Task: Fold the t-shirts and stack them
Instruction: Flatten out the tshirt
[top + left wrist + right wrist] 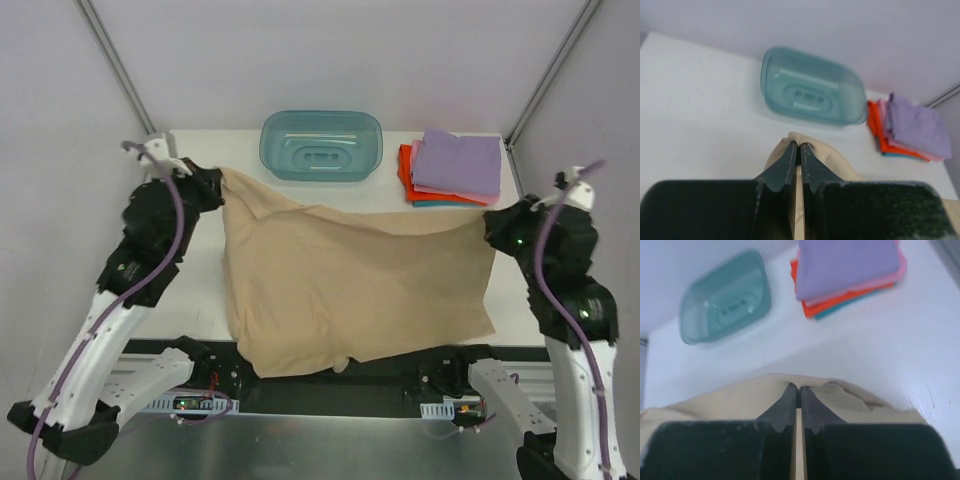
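Pinching far corners of the tan t-shirt tight in jaws of left gripper and right gripper. Holding it spread wide, just short of the teal tub and folded shirt stack.

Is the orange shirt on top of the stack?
No, the lilac shirt lies on top, with the orange shirt peeking out below it.

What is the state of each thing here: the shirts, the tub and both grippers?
Tan shirt: unfolded, spread out, both far corners pinched.
Shirt stack: folded, piled, lilac on top.
Tub: nothing visible inside.
Left gripper: shut on the tan shirt.
Right gripper: shut on the tan shirt.
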`<act>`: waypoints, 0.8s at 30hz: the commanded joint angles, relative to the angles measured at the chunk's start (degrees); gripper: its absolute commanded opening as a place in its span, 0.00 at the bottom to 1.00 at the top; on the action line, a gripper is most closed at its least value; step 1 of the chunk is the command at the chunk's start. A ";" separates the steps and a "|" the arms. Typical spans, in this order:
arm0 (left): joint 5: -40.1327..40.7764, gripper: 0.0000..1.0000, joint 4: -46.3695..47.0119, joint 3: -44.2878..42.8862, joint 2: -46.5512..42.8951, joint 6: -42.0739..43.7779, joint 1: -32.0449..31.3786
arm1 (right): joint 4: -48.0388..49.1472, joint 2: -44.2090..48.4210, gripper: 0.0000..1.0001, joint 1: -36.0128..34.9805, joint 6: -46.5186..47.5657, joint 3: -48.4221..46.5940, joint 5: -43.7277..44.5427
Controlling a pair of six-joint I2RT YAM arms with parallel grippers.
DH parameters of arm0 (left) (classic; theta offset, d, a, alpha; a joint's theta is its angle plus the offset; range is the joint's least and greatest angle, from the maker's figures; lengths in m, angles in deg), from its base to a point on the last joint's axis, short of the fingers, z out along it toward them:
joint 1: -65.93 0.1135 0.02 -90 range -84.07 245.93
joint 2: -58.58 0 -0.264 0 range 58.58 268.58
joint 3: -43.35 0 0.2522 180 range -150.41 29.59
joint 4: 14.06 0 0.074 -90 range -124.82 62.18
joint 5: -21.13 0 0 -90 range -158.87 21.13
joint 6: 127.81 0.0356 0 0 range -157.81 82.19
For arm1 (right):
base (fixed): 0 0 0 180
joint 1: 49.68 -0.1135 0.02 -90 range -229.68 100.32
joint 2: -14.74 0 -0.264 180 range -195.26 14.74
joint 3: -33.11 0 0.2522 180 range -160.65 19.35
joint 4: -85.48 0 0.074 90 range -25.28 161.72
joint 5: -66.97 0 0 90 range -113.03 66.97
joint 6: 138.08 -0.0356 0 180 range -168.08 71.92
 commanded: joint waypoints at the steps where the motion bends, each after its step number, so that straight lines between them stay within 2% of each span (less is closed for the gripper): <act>1: -2.48 0.00 0.90 -11.71 -7.01 7.83 0.68 | -5.87 5.32 0.01 -0.17 3.36 -13.80 5.62; 3: -7.82 0.00 0.82 -18.10 -8.86 11.60 0.68 | -6.83 6.12 0.01 -0.17 5.37 -17.94 5.27; 5: -9.95 0.00 -0.67 -22.60 -9.74 13.02 0.68 | -8.32 6.13 0.01 -0.17 6.35 -24.44 5.27; 6: -11.27 0.00 -1.55 -27.58 -9.74 14.16 0.68 | -9.90 6.13 0.01 -0.17 7.05 -26.81 5.01; 9: -15.75 0.00 -4.45 -36.64 -9.65 15.40 0.68 | -10.35 6.56 0.01 -0.08 7.67 -33.33 2.20; 12: -23.57 0.00 -4.98 -42.72 -8.95 16.02 0.68 | -10.70 6.65 0.01 -0.35 8.20 -39.04 -1.14; 18: -27.10 0.00 -5.51 -51.70 -7.54 15.84 0.68 | -12.54 6.04 0.01 -0.26 7.85 -47.74 -4.57; 22: -28.60 0.00 -5.51 -53.21 -6.49 16.10 0.77 | -12.38 5.86 0.01 -0.26 8.02 -46.97 -5.01; 24: -26.24 0.00 -5.51 -52.60 -5.27 17.33 0.77 | -12.11 5.25 0.01 -0.26 8.20 -44.61 -5.01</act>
